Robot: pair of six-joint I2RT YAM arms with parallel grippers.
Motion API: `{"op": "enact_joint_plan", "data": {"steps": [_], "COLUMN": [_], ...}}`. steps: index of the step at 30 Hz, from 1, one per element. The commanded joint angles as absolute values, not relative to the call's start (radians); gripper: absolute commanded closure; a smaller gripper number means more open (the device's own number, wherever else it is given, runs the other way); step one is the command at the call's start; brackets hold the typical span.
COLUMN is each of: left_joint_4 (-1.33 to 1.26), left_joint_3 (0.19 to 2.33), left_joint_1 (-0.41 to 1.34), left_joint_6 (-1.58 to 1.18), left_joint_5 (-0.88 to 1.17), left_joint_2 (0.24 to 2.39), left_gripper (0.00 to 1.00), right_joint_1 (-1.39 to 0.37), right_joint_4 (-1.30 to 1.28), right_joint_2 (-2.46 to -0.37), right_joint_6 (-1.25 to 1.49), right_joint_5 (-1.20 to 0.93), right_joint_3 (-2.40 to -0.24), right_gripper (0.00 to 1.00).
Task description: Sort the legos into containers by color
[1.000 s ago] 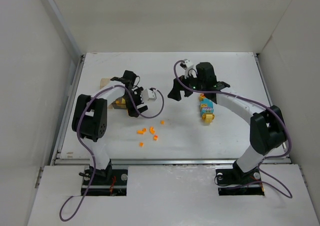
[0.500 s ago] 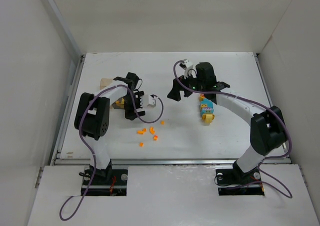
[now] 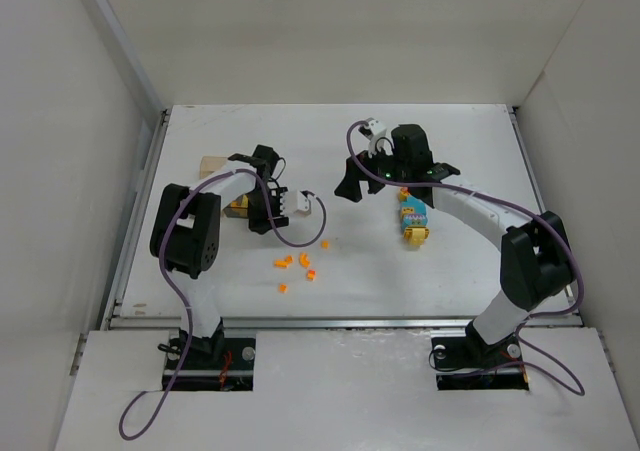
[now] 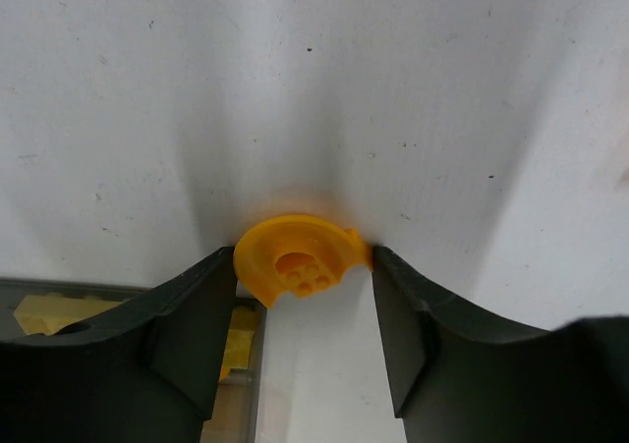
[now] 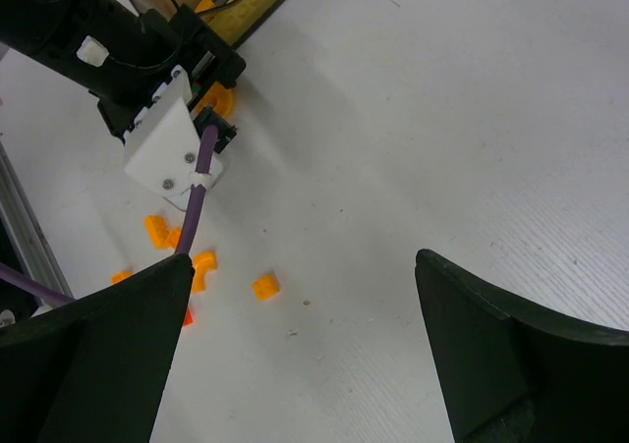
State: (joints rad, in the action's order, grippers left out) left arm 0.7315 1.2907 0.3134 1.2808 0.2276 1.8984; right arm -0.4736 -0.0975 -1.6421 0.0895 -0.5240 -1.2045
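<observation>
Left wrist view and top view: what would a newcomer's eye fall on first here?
The bright orange curved lego sits between the dark fingers of the left gripper, which appear to touch both its sides. From above, small orange pieces lie scattered near the left arm, and a cyan-and-yellow brick stack lies by the right arm.

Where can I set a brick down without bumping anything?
Bare table: the far strip behind both arms, and the near patch between the orange scatter and the right arm. Crowded: beside the containers, where the left gripper pinches an orange curved piece, and around the brick stack by the right arm.
</observation>
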Motion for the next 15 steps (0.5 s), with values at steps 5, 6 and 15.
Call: {"op": "enact_joint_plan", "data": {"steps": [5,6,15], "left_joint_4": [0.727,0.718,0.738], "left_joint_3": [1.240,1.239,1.295], "left_joint_1": [0.313,0.313,0.331], "left_joint_6": [1.299,1.299,1.243], "left_joint_5": [0.253,0.253,0.363], "left_joint_2": [1.925,1.925,1.907], "left_gripper": [0.62,0.64,0.77], "right_joint_1": [-0.483,-0.483,-0.483], "right_joint_4": [-0.078,-0.078,-0.078], "right_joint_2": [-1.591,-1.591,-1.591], "right_joint_6": [0.074,0.074,0.074], "right_joint_5": [-0.534,-0.534,-0.534], "right_joint_3": [-1.218,-1.218,-1.218], "right_gripper": [0.00,0.00,0.00]}}
